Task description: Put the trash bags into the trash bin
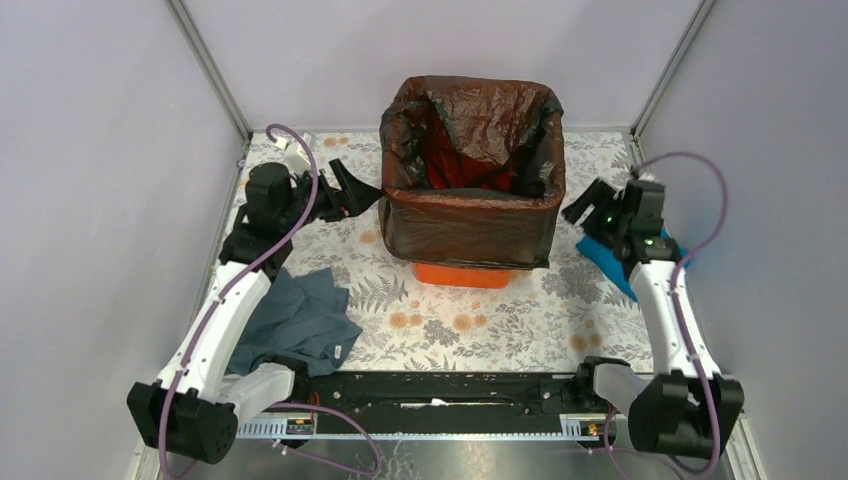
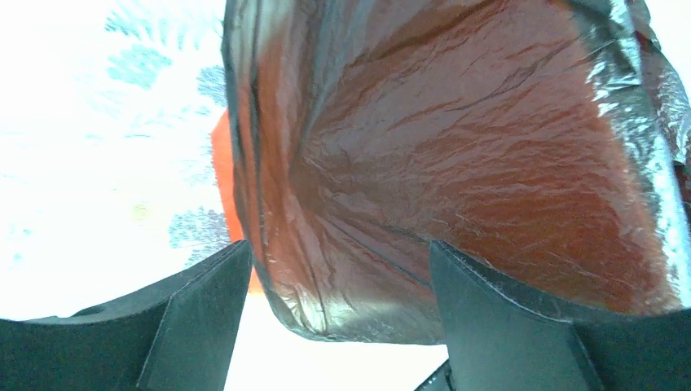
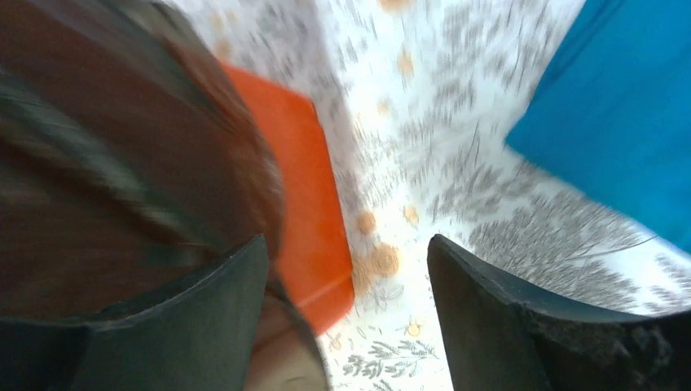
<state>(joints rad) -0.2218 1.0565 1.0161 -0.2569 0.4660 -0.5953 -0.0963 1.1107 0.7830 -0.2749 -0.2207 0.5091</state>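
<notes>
Black bag (image 1: 470, 215) lines the orange bin (image 1: 462, 274) and drapes over its rim, so little seems left, while the left gripper (image 1: 362, 192) and right gripper (image 1: 583, 205) flank the bin, wide and empty.

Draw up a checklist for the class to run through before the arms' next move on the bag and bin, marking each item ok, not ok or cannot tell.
1. The trash bin stands upright: ok.
2. The trash bag is folded over the rim on every side: ok.
3. The bag is pushed down to the bin's bottom: cannot tell.
4. The left gripper is open and clamps nothing: ok.
5. The right gripper is open and clamps nothing: ok.
6. The grey-blue cloth and the blue cloth lie apart from the bin: ok.
</notes>
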